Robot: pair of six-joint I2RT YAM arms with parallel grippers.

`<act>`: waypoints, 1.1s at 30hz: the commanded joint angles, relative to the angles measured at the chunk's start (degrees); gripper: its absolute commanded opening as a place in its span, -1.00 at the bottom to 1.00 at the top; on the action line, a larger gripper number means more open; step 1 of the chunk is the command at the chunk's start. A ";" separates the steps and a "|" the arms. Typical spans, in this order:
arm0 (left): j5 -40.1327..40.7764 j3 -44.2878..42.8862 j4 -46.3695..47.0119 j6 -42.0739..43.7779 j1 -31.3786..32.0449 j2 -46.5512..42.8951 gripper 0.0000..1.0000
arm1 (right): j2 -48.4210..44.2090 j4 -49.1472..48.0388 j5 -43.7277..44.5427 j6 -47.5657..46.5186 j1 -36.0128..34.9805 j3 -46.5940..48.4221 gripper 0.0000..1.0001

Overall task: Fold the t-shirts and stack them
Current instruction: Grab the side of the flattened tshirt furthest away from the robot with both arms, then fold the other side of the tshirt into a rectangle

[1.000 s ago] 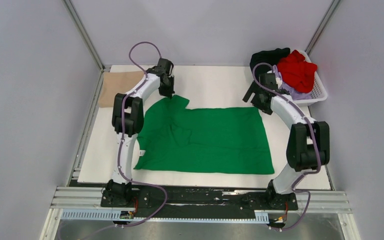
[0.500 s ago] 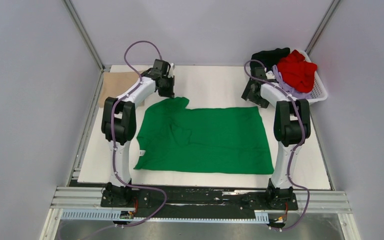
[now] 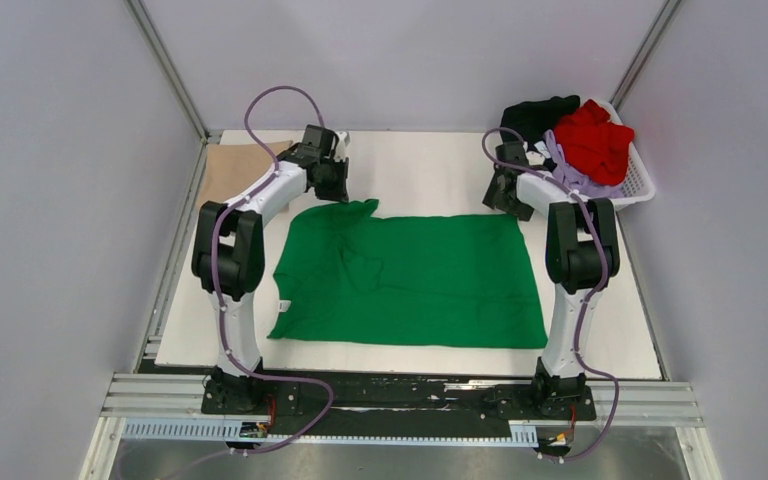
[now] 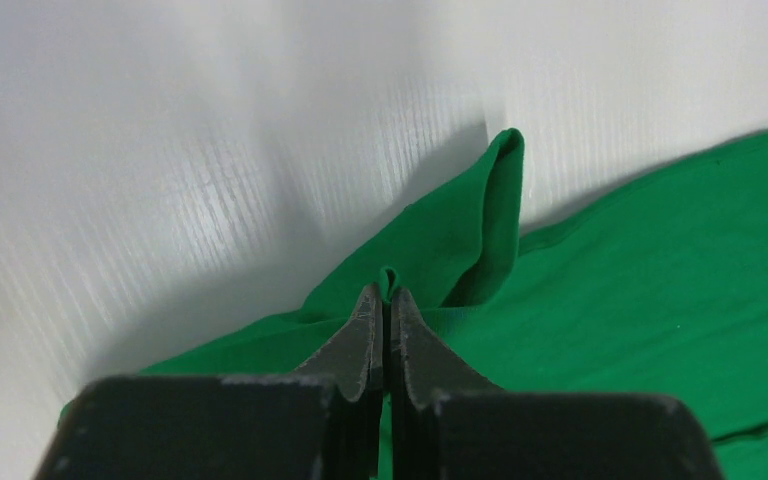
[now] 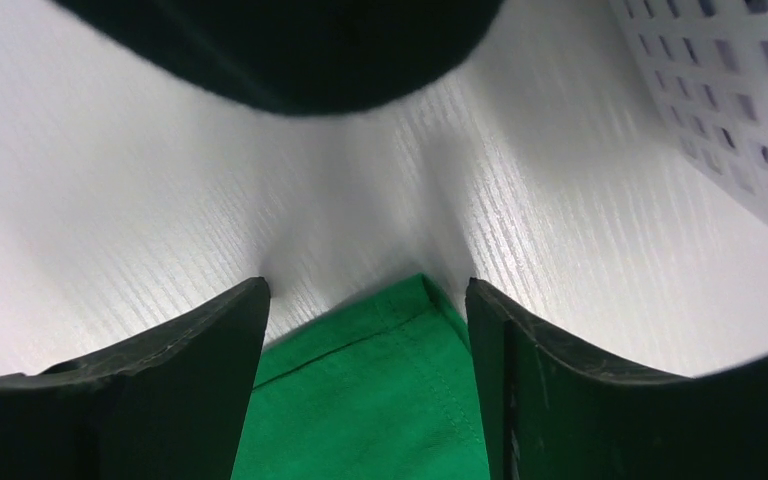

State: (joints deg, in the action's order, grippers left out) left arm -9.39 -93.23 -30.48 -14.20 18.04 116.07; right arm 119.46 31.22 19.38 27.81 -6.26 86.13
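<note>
Jaws of the left gripper are clenched on a fold of the green shirt's sleeve. Those of the right gripper stand apart astride its far right corner. It lies spread on the white table. A tan shirt lies far left, and the basket of black, red and lavender clothes sits just behind the right gripper. Since a second ago the right arm has drawn in over the corner, and the left gripper has lifted the sleeve's fold a little.

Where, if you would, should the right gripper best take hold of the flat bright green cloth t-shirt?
Grip the bright green cloth t-shirt at its far right corner, descending from above: that corner lies flat on the white table between the right gripper's open fingers.
</note>
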 commanded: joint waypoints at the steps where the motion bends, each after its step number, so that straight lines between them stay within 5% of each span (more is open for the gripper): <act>1: -1.02 1.79 2.20 0.66 0.39 -4.66 -1.00 | -0.20 1.53 1.56 -0.38 0.19 -3.11 0.38; 5: -1.37 2.69 2.48 0.66 0.42 -5.92 -1.00 | -1.38 0.33 1.23 -0.40 0.17 -3.89 0.18; 9: -1.42 3.04 2.49 0.93 0.46 -6.80 -1.00 | -0.94 -0.27 1.88 -1.99 0.15 -2.42 -0.24; 15: -1.36 3.20 2.12 1.31 0.50 -7.76 -1.00 | -2.19 -0.35 2.46 -2.02 0.04 -2.52 -0.52; 19: -1.73 3.59 1.85 1.57 0.71 -9.07 -1.00 | -3.81 -0.67 3.17 -3.00 -0.27 -2.87 -0.91; 33: 3.20 17.58 3.84 0.23 3.74 -23.47 -1.00 | -17.29 -1.78 6.95 -3.47 -4.03 -15.55 -1.00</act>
State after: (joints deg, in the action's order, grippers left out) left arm -7.94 -78.48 -28.91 -13.80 20.97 99.61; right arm 108.90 29.76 24.03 23.86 -9.52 73.78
